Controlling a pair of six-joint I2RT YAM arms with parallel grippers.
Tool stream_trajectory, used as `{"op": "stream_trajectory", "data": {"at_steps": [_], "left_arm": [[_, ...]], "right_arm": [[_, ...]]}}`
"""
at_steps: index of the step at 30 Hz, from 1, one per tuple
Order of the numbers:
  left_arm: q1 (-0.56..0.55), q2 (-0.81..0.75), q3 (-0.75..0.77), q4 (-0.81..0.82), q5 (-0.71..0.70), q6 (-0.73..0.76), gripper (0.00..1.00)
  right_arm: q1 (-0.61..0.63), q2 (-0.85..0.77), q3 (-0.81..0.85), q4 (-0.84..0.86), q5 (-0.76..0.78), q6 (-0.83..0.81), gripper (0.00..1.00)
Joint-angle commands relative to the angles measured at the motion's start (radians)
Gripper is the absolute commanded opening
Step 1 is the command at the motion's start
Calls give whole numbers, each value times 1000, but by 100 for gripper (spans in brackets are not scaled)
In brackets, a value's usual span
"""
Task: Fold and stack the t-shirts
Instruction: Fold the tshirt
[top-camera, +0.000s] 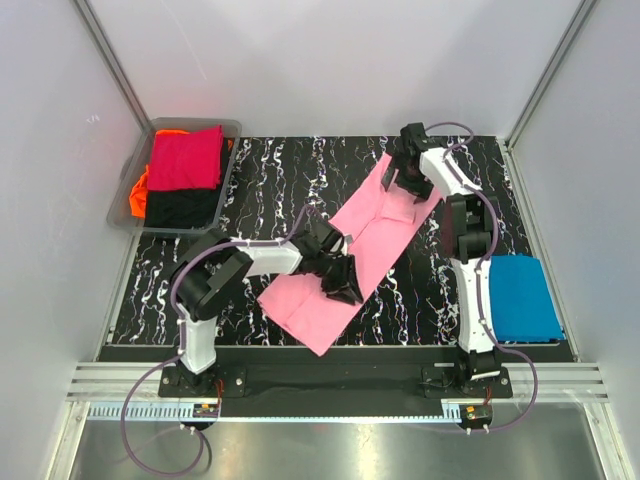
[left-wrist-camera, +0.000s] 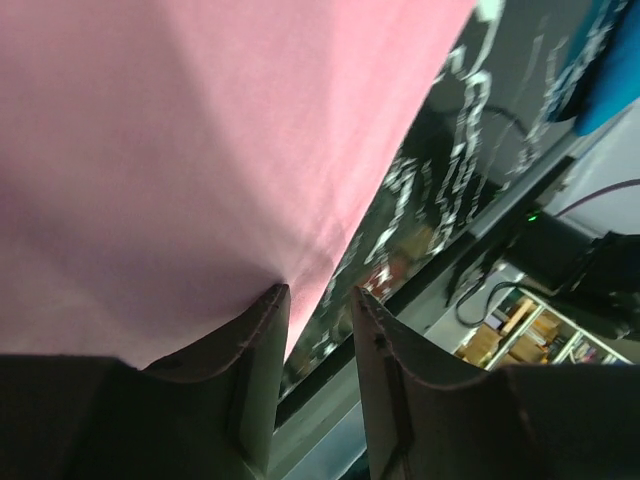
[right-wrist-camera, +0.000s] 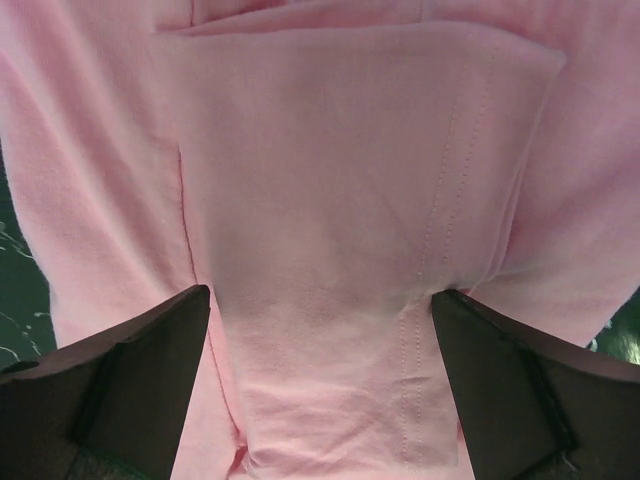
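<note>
The light pink t-shirt lies flat and diagonal on the black marbled table, partly folded lengthwise. My left gripper is low at its near right edge. In the left wrist view the gripper has a narrow gap, and only the left fingertip touches the puckered pink edge. My right gripper is over the shirt's far end. In the right wrist view it is wide open astride a folded-in sleeve. The bright blue t-shirt lies folded at the right.
A grey bin at the back left holds crimson, orange and black shirts. White walls enclose the table. A metal rail runs along the near edge. The blue shirt's corner shows in the left wrist view.
</note>
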Motion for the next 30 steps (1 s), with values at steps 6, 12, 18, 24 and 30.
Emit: {"op": "stream_trajectory", "data": {"at_steps": [6, 12, 18, 24, 30], "left_arm": [[-61, 29, 36, 280, -18, -163, 41], [-55, -231, 37, 58, -119, 14, 58], [20, -345, 25, -185, -189, 164, 60], [78, -318, -53, -213, -156, 218, 64], [67, -223, -39, -214, -182, 219, 64]], "right_arm": [[44, 228, 312, 75, -67, -182, 100], [47, 209, 444, 46, -98, -167, 100], [52, 57, 409, -41, -78, -136, 100], [90, -37, 361, -168, -75, -128, 100], [161, -92, 271, -201, -73, -113, 100]]}}
